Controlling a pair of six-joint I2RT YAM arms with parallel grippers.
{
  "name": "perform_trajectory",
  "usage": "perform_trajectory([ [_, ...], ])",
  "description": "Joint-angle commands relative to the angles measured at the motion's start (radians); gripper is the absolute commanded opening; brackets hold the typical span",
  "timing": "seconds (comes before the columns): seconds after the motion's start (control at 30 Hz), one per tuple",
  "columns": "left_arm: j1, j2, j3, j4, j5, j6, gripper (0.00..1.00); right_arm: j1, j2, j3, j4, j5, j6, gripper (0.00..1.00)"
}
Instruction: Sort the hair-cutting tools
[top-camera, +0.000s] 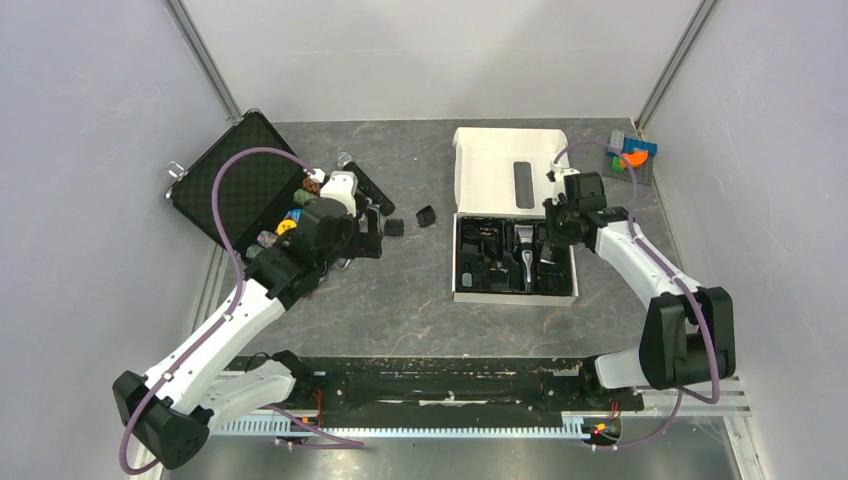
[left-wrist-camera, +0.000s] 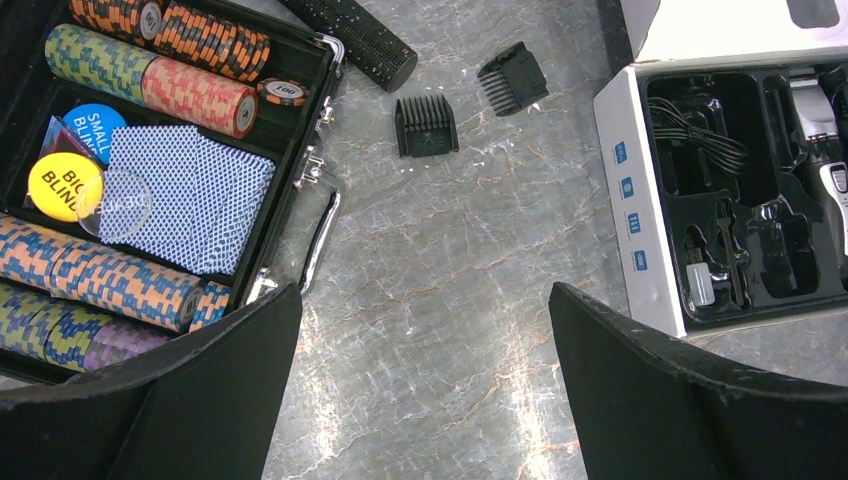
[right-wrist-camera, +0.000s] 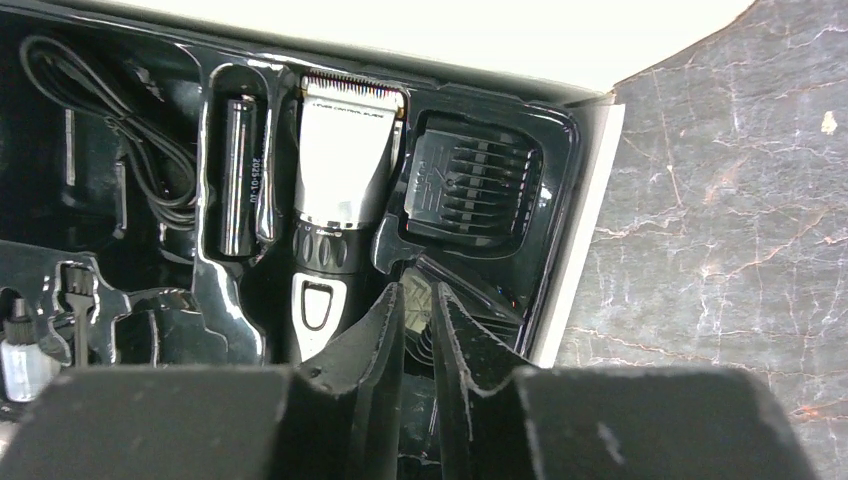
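Observation:
Two black comb attachments (left-wrist-camera: 427, 125) (left-wrist-camera: 513, 77) lie on the table between the poker case and the white box; they also show in the top view (top-camera: 394, 227) (top-camera: 426, 215). My left gripper (left-wrist-camera: 425, 370) is open and empty above bare table just short of them. The silver-and-black clipper (right-wrist-camera: 345, 170) lies in the box's black tray (right-wrist-camera: 215, 300), with one comb (right-wrist-camera: 475, 180) seated in the slot beside it. My right gripper (right-wrist-camera: 418, 300) is down in the tray right of the clipper, jaws nearly together on a thin black comb attachment (right-wrist-camera: 415, 345), mostly hidden.
An open poker case (left-wrist-camera: 300, 190) with chips and cards lies to the left. A long black microphone (left-wrist-camera: 350, 35) lies beside it. The white box (top-camera: 490, 170) has its lid folded back. A small grey baseplate (top-camera: 630, 160) with coloured pieces stands at the back right.

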Motion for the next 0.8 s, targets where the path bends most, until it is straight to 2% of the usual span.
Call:
perform_trajectory([
  [0.0, -0.001, 0.004, -0.002, 0.027, -0.003, 0.022, 1.00, 0.021, 0.037, 0.047, 0.010, 0.075, -0.015, 0.16],
  [0.3, -0.002, 0.010, -0.004, 0.029, 0.008, 0.013, 1.00, 0.053, 0.118, 0.051, -0.057, 0.059, -0.084, 0.07],
  [0.47, -0.001, 0.009, -0.005, 0.028, 0.010, 0.011, 1.00, 0.081, 0.135, 0.070, -0.085, 0.027, -0.120, 0.05],
  [0.6, -0.001, 0.010, -0.005, 0.028, 0.010, 0.011, 1.00, 0.099, 0.100, 0.101, -0.080, -0.002, -0.118, 0.09],
  [0.67, 0.000, 0.011, -0.005, 0.028, 0.011, 0.009, 1.00, 0.101, 0.065, 0.123, -0.076, -0.009, -0.098, 0.18],
  [0.77, 0.001, 0.009, -0.005, 0.028, 0.013, 0.008, 1.00, 0.103, 0.002, 0.143, -0.058, 0.032, -0.055, 0.24],
])
